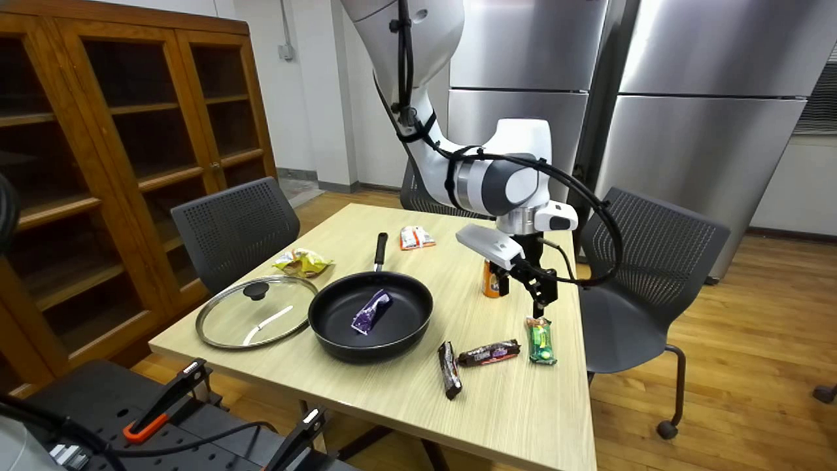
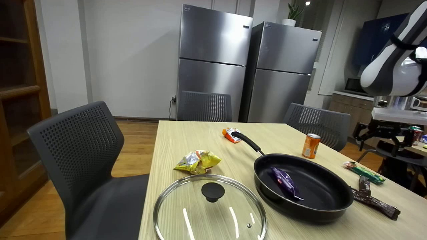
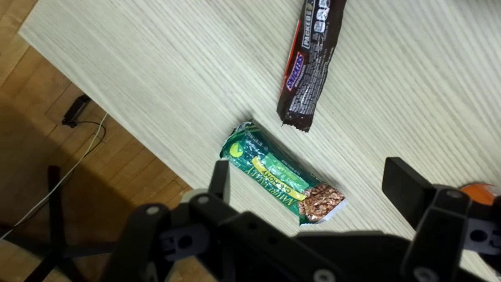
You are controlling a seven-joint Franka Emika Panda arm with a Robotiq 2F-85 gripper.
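End effector (image 3: 308,168) hung over the green granola bar (image 3: 278,177), fingers well apart, nothing gripped. Bar lay flat on the worktop (image 3: 156,90) near its edge, by the Snickers (image 3: 311,66). Likely light, stiff but crumbly, slick wrapper; best hold looked mid-length, across the narrow width, light squeeze.

The gripper (image 3: 307,176) is black, the granola bar (image 1: 541,341) yellow-banded green, the 2 candy bars (image 1: 489,353) (image 1: 449,370) mainly brown.
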